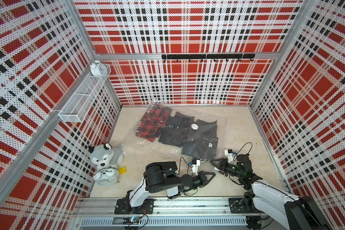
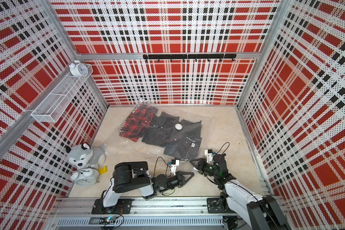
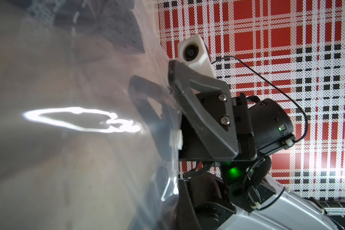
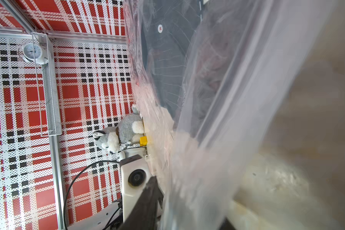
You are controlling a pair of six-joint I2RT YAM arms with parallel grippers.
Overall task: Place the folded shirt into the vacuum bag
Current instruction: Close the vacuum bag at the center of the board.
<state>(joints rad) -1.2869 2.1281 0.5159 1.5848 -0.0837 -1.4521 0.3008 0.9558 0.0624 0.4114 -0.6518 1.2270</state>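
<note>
Shirts lie inside the bag (image 1: 222, 131): a dark shirt (image 1: 175, 132) directly under the valve (image 1: 194, 126), a plaid shirt (image 1: 151, 123) beside it, left of the valve in a top view. Nearer the robot than the valve, 2 grippers meet at the bag's edge. The left gripper (image 1: 213, 175) is closed, its hold on film unclear; the right gripper (image 1: 213, 164) stands parted, film between its fingers.

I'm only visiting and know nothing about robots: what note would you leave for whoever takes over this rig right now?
The left gripper: fingers shut, apparently pinching the vacuum bag at its near edge.
The right gripper: fingers apart around that edge.
The dark shirt, under the valve, and the red plaid shirt seem already inside the bag.
Left to do: likely let go and seal the opening.
</note>
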